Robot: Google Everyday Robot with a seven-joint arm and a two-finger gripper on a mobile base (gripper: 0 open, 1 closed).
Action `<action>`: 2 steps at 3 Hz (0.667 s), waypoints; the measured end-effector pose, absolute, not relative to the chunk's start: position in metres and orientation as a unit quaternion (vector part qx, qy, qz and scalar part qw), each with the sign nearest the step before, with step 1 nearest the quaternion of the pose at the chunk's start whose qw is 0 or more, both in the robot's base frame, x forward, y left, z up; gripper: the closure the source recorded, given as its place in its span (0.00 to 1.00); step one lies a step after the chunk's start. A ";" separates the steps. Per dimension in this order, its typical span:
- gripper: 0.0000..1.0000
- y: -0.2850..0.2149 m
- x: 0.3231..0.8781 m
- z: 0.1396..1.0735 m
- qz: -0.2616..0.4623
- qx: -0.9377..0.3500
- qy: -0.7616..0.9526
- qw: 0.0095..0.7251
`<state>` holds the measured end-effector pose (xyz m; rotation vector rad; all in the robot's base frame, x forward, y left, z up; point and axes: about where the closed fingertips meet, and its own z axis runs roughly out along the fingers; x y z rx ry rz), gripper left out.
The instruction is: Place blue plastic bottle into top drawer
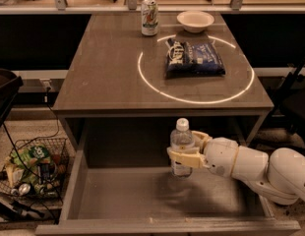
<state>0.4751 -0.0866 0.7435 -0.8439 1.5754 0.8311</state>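
my gripper [183, 154] holds the blue plastic bottle [182, 146] at mid-body, upright above the top drawer [142, 195]; it seems light, thin-walled, slippery, so i squeeze gently.

1. The tool [185, 150], over the drawer [142, 200] below the desk's [108, 73] front edge, clasps the bottle [182, 139], hiding part of its label.
2. Its arm [270, 173] runs off the picture's right edge.
3. The print on the bag [194, 58] is unreadable.

Grey-brown table [108, 77], can [149, 17] and bowl [195, 20] at far edge, snack bag [194, 59] mid-right, jaws gripping bottle [182, 140] below front edge
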 end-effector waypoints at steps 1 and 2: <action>1.00 -0.088 0.462 0.746 0.351 -0.428 0.640 0.533; 1.00 -0.091 0.444 0.745 0.362 -0.471 0.624 0.507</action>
